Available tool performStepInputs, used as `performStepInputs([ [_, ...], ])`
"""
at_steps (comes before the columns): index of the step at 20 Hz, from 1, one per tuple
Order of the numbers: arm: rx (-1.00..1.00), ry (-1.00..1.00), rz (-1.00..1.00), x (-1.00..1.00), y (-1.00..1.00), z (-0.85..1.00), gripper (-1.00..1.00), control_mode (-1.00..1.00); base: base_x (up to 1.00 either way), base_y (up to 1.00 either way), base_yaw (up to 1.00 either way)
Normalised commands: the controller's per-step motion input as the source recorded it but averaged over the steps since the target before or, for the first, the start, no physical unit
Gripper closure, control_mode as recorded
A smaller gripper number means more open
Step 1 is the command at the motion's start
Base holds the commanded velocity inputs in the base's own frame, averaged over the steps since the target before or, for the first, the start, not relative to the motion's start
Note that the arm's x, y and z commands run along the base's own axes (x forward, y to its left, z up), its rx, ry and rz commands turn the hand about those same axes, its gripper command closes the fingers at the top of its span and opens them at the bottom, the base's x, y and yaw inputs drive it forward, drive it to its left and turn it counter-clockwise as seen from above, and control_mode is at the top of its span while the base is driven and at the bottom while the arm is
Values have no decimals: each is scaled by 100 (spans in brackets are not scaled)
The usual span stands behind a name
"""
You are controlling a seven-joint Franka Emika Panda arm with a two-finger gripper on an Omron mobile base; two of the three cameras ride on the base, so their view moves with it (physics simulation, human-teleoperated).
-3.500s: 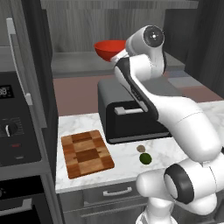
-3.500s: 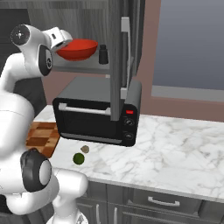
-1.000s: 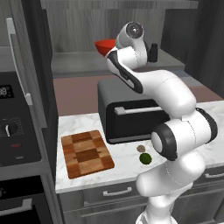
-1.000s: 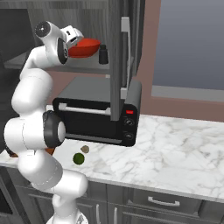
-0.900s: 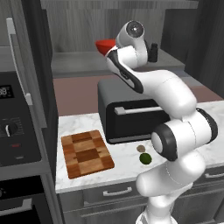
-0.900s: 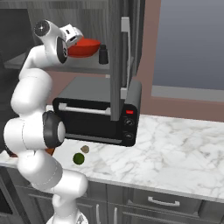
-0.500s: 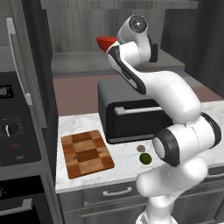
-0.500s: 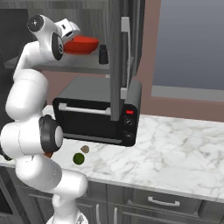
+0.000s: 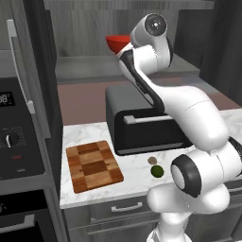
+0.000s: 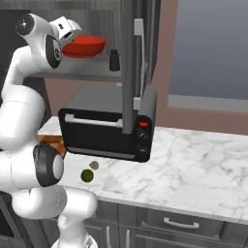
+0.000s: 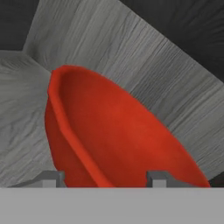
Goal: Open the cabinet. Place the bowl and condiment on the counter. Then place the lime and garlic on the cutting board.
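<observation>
White marble counter (image 10: 193, 160) runs under an open cabinet (image 9: 94, 42) with the red bowl (image 10: 84, 46) lifted off its grey shelf by the gripper. From the hand view, the bowl (image 11: 113, 135) sits close in front of the gripper (image 11: 104, 177), its near rim passing between the two fingertips (image 11: 52, 178), which stand spread to either side of it. Only the right base view brings in the dark condiment (image 10: 114, 60), on the shelf beyond the bowl from the fingers, beside the open door's silver handle (image 10: 139, 58). Far below the fingers, the left base view lays out the chequered cutting board (image 9: 93, 165), with the garlic (image 9: 152, 160) and lime (image 9: 158, 171) on the marble in front of the black toaster oven (image 9: 142, 127). Its oven display (image 9: 4, 98) is too small to read.
</observation>
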Motion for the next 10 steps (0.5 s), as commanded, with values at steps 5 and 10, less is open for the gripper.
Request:
performStepInputs([
  [5,-5,0,0,-65,0,6,100,-100,0,0,0],
  [10,-5,0,0,-65,-1,3,100,-100,0,0,0],
])
